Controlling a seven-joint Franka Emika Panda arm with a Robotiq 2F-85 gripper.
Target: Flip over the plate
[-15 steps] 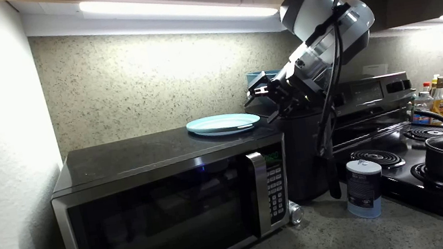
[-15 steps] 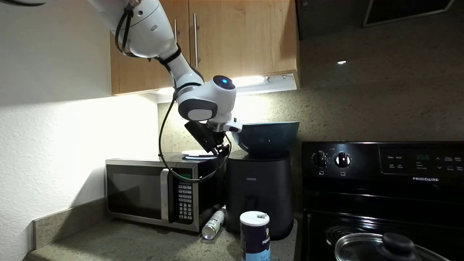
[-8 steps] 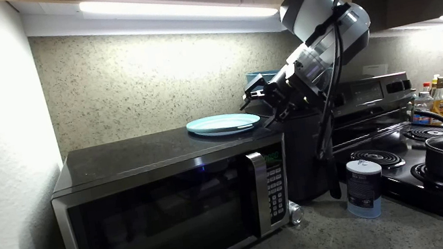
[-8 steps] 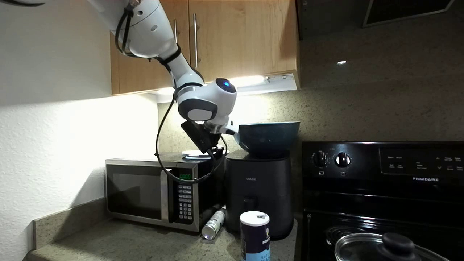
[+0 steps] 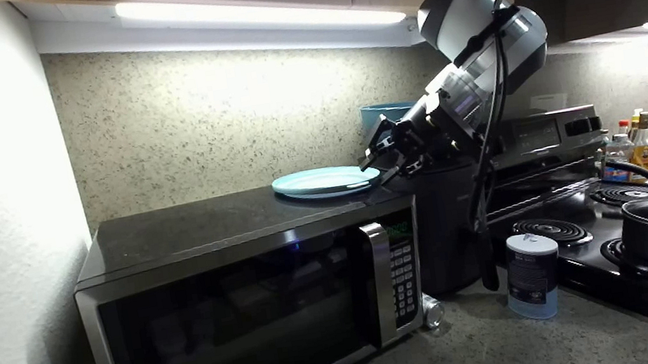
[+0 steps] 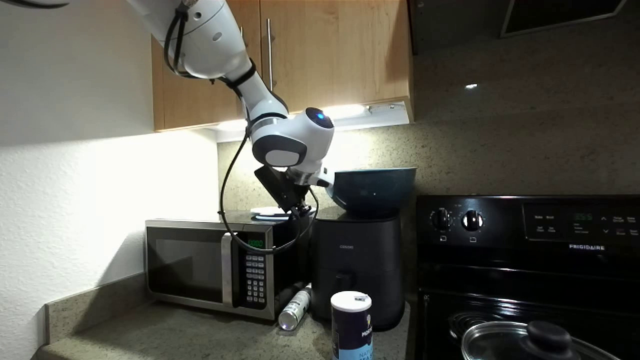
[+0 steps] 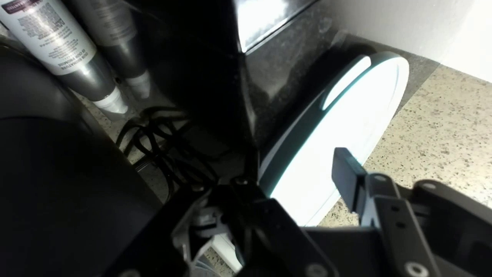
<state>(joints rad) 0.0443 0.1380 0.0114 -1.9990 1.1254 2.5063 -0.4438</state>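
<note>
The pincer point(image 5: 373, 175) is closing, jaws still parted, at the edge of the plate point(image 5: 320, 180), one above the rim, one low beside it; contact is unclear. Best slide the lower under, close squarely, lift clear before rolling. The round, shallow, pale-blue plate lies flat, apparently right side up, on the microwave point(image 5: 196, 227).

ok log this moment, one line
task: flip plate | plate: face up on microwave | gripper: jaws apart at plate edge | contact: unclear
</note>
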